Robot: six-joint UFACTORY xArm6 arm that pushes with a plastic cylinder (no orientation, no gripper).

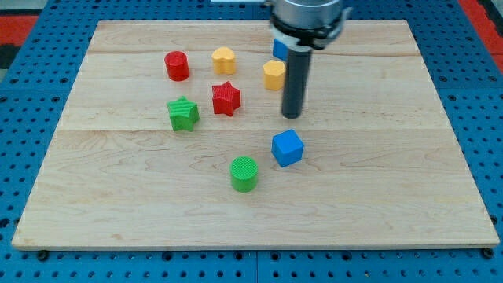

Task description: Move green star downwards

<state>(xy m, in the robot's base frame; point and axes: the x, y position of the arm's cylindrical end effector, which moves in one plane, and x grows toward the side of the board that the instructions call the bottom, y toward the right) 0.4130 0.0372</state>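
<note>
Well apart from green star (183,113), my tip (291,116) rests right of it at matching height, red star (226,98) between; star left of worktop (409,228) centre. No fingers, bare rod. Seven blocks fully seen: two red, two yellow, two green, one blue cube; another blue behind rod.

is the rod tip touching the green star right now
No, my tip stands well to the view's right of the green star, with the red star between them.

My tip (291,116) is sitting right of the red star (226,98), well apart from the green star (183,114); blue cube (288,148) is lying below it.
</note>
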